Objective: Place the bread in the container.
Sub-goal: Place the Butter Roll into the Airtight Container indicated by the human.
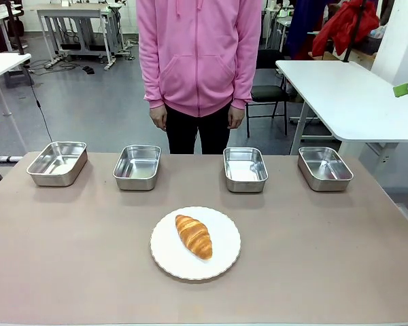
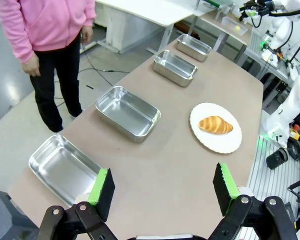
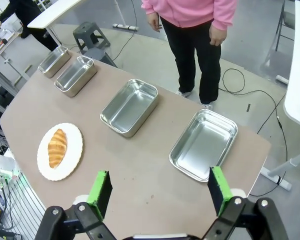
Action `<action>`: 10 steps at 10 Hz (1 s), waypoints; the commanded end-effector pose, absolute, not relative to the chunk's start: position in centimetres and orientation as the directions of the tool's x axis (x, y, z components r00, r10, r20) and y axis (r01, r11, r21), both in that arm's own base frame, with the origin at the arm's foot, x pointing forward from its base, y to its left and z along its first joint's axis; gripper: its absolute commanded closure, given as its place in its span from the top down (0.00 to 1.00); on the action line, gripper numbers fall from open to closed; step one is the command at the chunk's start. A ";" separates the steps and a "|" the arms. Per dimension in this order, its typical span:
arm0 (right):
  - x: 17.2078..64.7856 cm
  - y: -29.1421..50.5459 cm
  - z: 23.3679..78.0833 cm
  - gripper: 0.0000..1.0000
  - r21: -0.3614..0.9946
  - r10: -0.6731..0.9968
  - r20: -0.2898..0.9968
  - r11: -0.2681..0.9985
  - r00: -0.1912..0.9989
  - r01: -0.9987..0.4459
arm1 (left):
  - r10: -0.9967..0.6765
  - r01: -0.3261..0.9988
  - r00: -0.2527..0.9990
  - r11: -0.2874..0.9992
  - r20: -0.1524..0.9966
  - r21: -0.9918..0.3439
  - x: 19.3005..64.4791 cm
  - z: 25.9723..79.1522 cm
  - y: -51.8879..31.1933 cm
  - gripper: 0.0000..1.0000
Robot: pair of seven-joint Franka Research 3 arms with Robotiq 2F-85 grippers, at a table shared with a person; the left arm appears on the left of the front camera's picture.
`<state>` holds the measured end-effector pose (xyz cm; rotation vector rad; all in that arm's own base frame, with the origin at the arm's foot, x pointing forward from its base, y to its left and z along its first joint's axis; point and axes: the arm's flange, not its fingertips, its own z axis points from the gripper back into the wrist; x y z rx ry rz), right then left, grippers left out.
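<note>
Four shallow, rectangular, shiny stainless-steel pans (image 1: pixel 137 167) with rounded corners and rolled rims stand in a row across a wide beige bench (image 1: pixel 326 265). They look alike, and it cannot be told which one is the container meant for the bread.

The left pincer (image 2: pixel 163 185), black with green pads, hangs above one end of the bench with its fingers spread wide and nothing between them. The end pan (image 2: pixel 65 167) lies just beyond its finger on the picture's left, and the other three pans run away from it in a line. A palm-sized, golden-brown, crescent-shaped croissant (image 2: pixel 215 124) lies on a round white plate (image 2: pixel 215 146) ahead of this pincer, past its other finger and well apart from it. The croissant is beside the row of pans, not inside any of them.

The right pincer (image 3: pixel 159 187) hangs above the opposite end of the bench, also spread wide and holding nothing. The nearest pan (image 3: pixel 204 144) lies just ahead of its finger on the picture's right. The croissant sits farther off, beyond its other finger.

A person (image 1: pixel 198 54) in a pink hooded top and dark trousers stands across the bench from both pincers, behind the row of pans, with arms hanging at the sides.
</note>
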<state>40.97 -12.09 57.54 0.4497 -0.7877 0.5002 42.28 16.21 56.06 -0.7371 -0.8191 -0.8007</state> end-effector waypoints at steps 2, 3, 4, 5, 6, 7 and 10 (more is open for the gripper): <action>41.1 -12.1 57.6 1.00 0.199 0.247 0.768 0.785 0.591 -0.587 | -0.320 0.836 0.433 0.491 0.843 -0.244 42.3 56.1 16.2 1.00; 41.1 -12.1 57.6 1.00 0.199 0.247 0.768 0.785 0.591 -0.587 | -0.320 0.836 0.433 0.491 0.843 -0.244 42.3 56.1 16.2 1.00; 41.1 -12.1 57.6 1.00 0.199 0.247 0.768 0.785 0.591 -0.587 | -0.320 0.836 0.433 0.491 0.843 -0.244 42.3 56.1 16.2 1.00; 41.1 -12.1 57.6 1.00 0.199 0.247 0.768 0.785 0.591 -0.587 | -0.320 0.836 0.433 0.491 0.843 -0.244 42.3 56.1 16.2 1.00; 41.1 -12.1 57.6 1.00 0.199 0.247 0.768 0.785 0.591 -0.587 | -0.320 0.836 0.433 0.491 0.843 -0.244 42.3 56.1 16.2 1.00; 41.1 -12.1 57.6 1.00 0.199 0.247 0.768 0.785 0.591 -0.587 | -0.320 0.836 0.433 0.491 0.843 -0.244 42.3 56.1 16.2 1.00; 41.1 -12.1 57.6 1.00 0.199 0.247 0.768 0.785 0.591 -0.587 | -0.320 0.836 0.433 0.491 0.843 -0.244 42.3 56.1 16.2 1.00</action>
